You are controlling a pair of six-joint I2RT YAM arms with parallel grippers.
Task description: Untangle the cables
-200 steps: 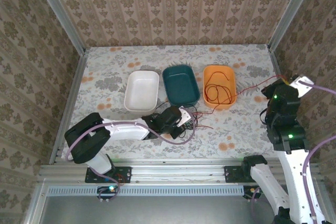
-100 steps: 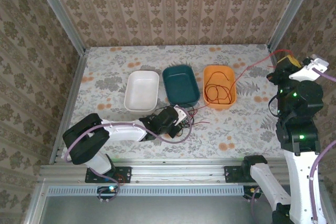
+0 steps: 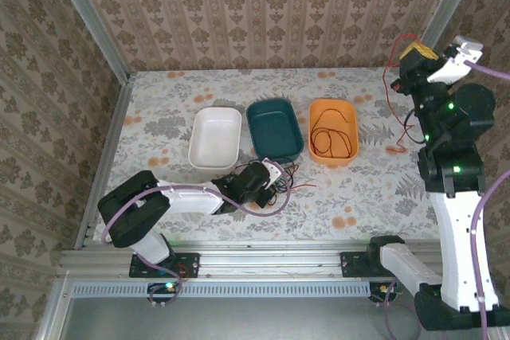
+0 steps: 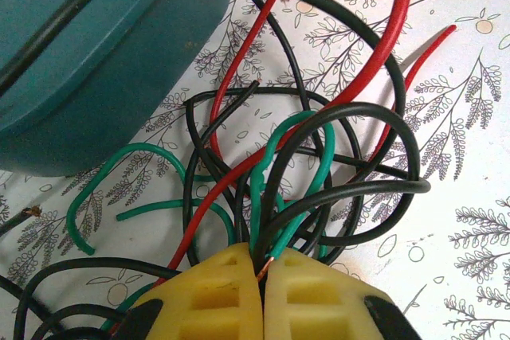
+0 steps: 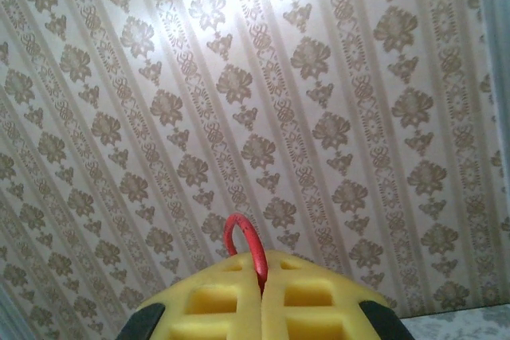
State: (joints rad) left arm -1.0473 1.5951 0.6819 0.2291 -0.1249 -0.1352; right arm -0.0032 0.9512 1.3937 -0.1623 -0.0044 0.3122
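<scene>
A tangle of thin black (image 4: pixel 374 189), green (image 4: pixel 88 197) and red (image 4: pixel 366 77) cables lies on the table in front of the teal tray (image 3: pixel 273 127). My left gripper (image 3: pixel 275 176) rests low on the tangle, and its yellow fingers (image 4: pixel 215 296) are shut on black and green strands. My right gripper (image 3: pixel 408 56) is raised high at the far right, shut on a red cable (image 3: pixel 404 37). In the right wrist view a small red loop (image 5: pixel 241 240) sticks out above the closed pads (image 5: pixel 207 304).
A white tray (image 3: pixel 215 138), the teal tray and an orange tray (image 3: pixel 332 131) stand in a row mid-table. A dark thin cable coil (image 3: pixel 328 139) lies in the orange tray. Patterned walls close in the back and sides, and a metal rail runs along the near edge.
My right arm has lifted up and back with the red cable, and the red strand that stretched across the table to the right is gone from there. My left gripper has stayed on the tangle.
</scene>
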